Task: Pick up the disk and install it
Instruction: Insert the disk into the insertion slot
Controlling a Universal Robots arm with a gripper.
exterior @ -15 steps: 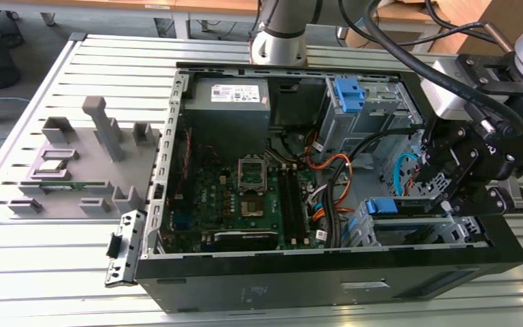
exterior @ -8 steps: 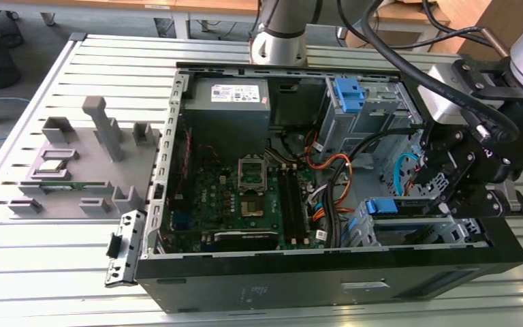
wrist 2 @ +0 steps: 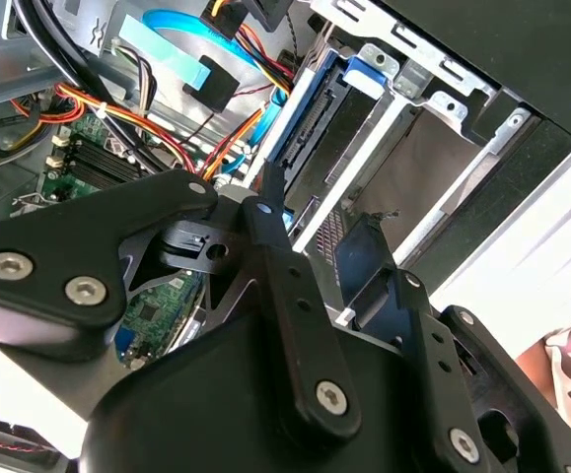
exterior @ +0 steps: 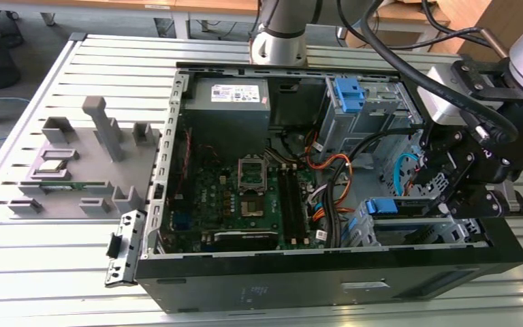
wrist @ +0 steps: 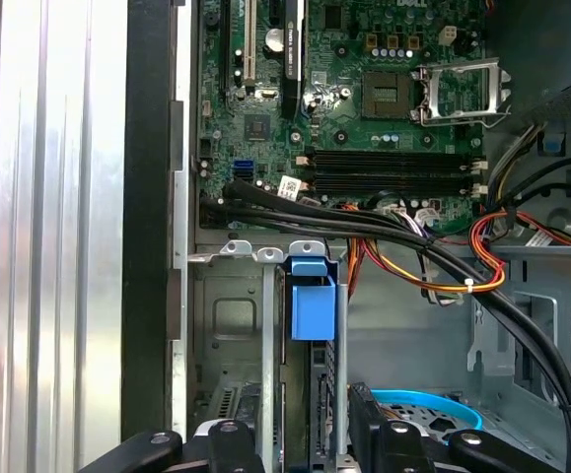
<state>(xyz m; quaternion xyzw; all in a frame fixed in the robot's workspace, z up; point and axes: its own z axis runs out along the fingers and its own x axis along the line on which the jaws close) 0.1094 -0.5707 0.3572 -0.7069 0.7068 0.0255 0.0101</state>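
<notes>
We see the gripper (wrist: 305, 426) part open by the disk (wrist: 313, 301) on edge (blue tab far), which sits in the cage (wrist: 228, 315) slot.

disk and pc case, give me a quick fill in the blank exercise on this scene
The disk has an end tab coloured ____.
The grey fixtures stand on the table at the exterior view's ____ of the computer case.
The pincer hangs over the case's ____ side in the exterior view.
Missing: blue; left; right
</notes>
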